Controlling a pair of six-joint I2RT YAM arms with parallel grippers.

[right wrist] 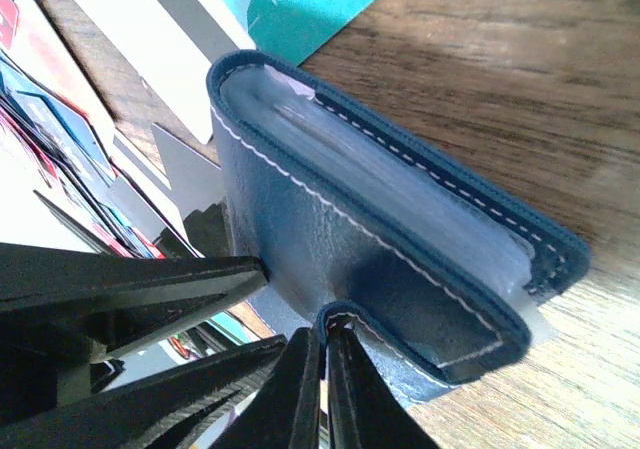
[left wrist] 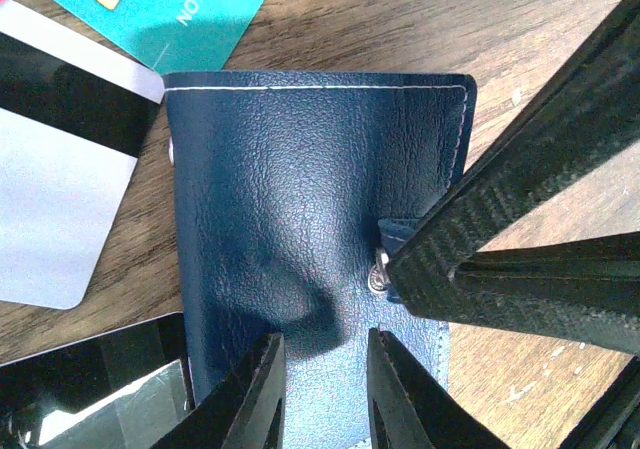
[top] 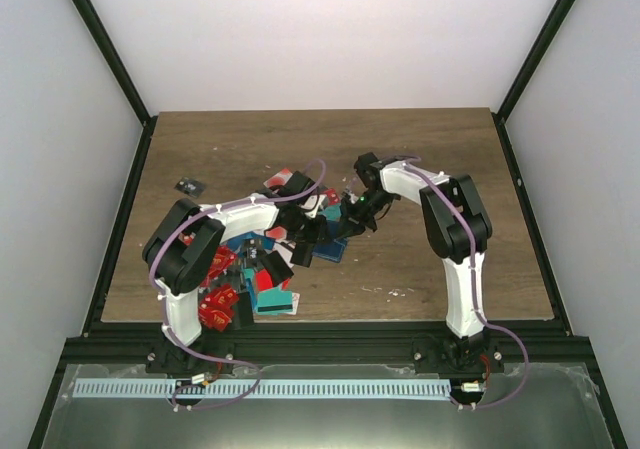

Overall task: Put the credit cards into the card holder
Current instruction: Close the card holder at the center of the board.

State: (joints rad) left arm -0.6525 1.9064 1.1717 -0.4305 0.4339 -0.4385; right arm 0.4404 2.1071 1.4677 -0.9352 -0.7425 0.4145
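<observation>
Blue card holder (right wrist: 340,239) — tab (right wrist: 350,317) (pinched) in right gripper (right wrist: 324,347)

The card holder (left wrist: 300,199) lies on the table (top: 450,159); credit cards (top: 262,287) heaped just left of it.

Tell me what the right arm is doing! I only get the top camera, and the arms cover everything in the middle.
Observer: On its wrist camera, the right gripper is pinched shut on the clasp tab of the blue card holder.
Operator: Is the holder open?
Observer: No, it's closed. Clear sleeves show between its covers.
Operator: What's next to it?
Observer: On the left wrist camera, a teal card lies just past its far edge.
</observation>
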